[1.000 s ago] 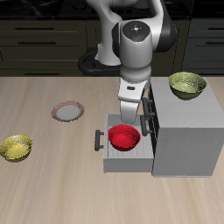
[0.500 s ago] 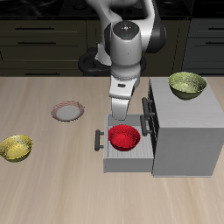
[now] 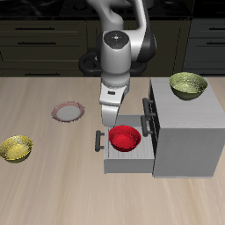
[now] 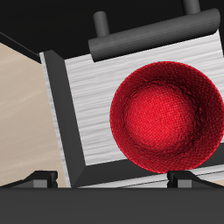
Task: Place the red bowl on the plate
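The red bowl [image 3: 125, 138] sits upright in the open drawer [image 3: 112, 158] of a grey cabinet; it also shows in the wrist view [image 4: 166, 114], filling much of the drawer floor. The plate [image 3: 68, 112] lies flat on the table, farther back than the drawer front and apart from the cabinet. My gripper [image 3: 108, 125] hangs just above the drawer's edge on the plate's side, beside the bowl and not touching it. In the wrist view its fingertips [image 4: 42, 180] stand wide apart with nothing between them, so it is open.
The grey cabinet [image 3: 185, 132] stands beside the drawer, with a yellow-green bowl [image 3: 187, 84] on top. Another yellow-green bowl [image 3: 16, 148] lies on the table's left side. The drawer handle [image 3: 97, 141] sticks out toward the plate's side.
The arm has swung sideways toward the plate's side and come lower over the drawer's edge. The red bowl and the plate have not moved.
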Controlling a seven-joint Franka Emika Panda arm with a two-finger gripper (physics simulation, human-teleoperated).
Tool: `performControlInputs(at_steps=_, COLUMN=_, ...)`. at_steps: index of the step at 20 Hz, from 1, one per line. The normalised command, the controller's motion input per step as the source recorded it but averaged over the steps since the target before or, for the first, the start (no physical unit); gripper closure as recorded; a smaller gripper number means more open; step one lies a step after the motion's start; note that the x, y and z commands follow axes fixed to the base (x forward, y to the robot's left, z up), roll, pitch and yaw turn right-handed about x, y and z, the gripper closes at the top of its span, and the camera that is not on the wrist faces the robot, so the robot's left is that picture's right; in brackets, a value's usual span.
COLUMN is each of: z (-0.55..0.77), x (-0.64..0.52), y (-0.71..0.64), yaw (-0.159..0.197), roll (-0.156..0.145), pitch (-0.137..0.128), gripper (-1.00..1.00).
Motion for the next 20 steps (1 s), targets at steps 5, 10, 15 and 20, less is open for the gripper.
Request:
performControlInputs(at_steps=5, z=-0.12, x=0.03, y=-0.03, yaw=0.061, roll=0.013, pitch=-0.005, gripper=-1.0)
performControlInputs(at_steps=10, z=0.21, x=0.07, y=0.11, yaw=0.094, roll=0.029, pitch=-0.055, gripper=-1.0)
performControlInputs(at_steps=15, z=0.16, x=0.11, y=0.1, yaw=0.031, roll=0.012, pitch=-0.021, gripper=-1.0)
performControlInputs(at_steps=20, z=-0.25, x=0.09, y=-0.07, yaw=0.018, roll=-0.003, pitch=0.029, gripper=-1.0)
